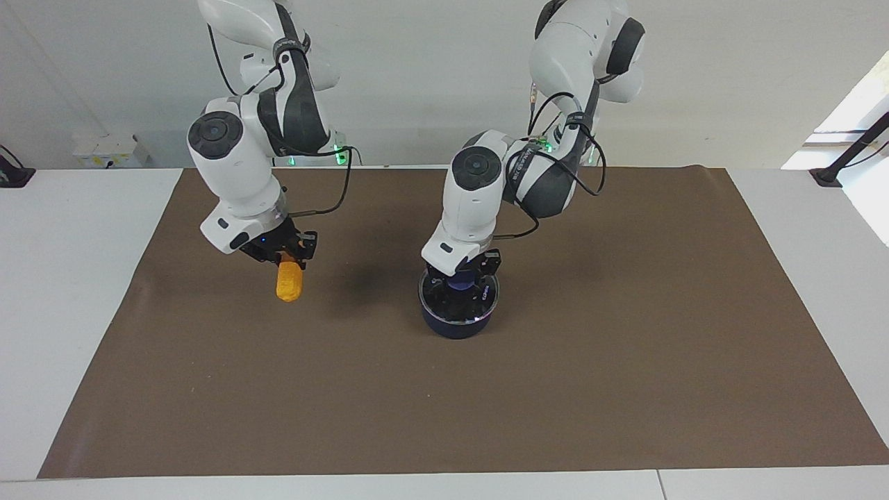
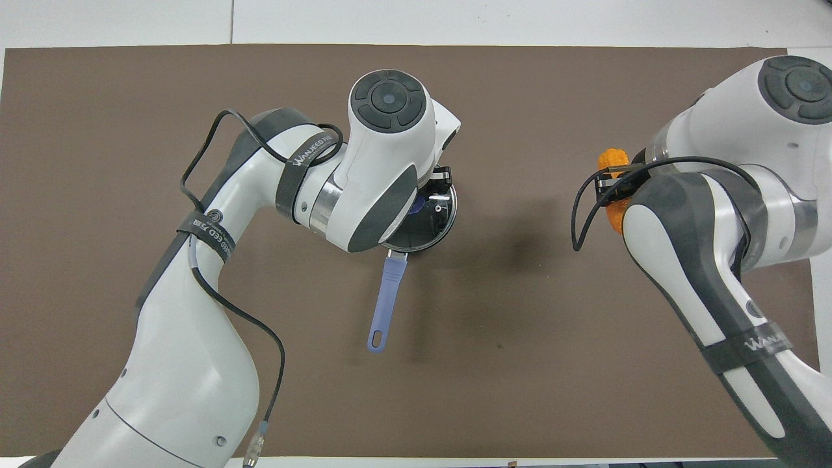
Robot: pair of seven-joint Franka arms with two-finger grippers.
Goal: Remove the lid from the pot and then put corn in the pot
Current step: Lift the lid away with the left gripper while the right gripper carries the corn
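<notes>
The dark blue pot (image 1: 455, 326) stands mid-table on the mat, its long blue handle (image 2: 387, 299) pointing toward the robots. The glass lid (image 1: 479, 302) lies on it, with the blue knob (image 1: 460, 283) at its centre. My left gripper (image 1: 461, 278) is down on the lid, right at the knob, and the arm's wrist hides most of the lid in the overhead view (image 2: 437, 214). My right gripper (image 1: 288, 260) is shut on the middle of the orange corn (image 1: 289, 283). It holds the corn level above the mat toward the right arm's end, apart from the pot. The corn also shows in the overhead view (image 2: 612, 159).
A brown mat (image 1: 555, 389) covers most of the white table (image 1: 62, 292). Nothing else lies on the mat. A black clamp (image 1: 830, 173) sits at the table's edge by the left arm's end.
</notes>
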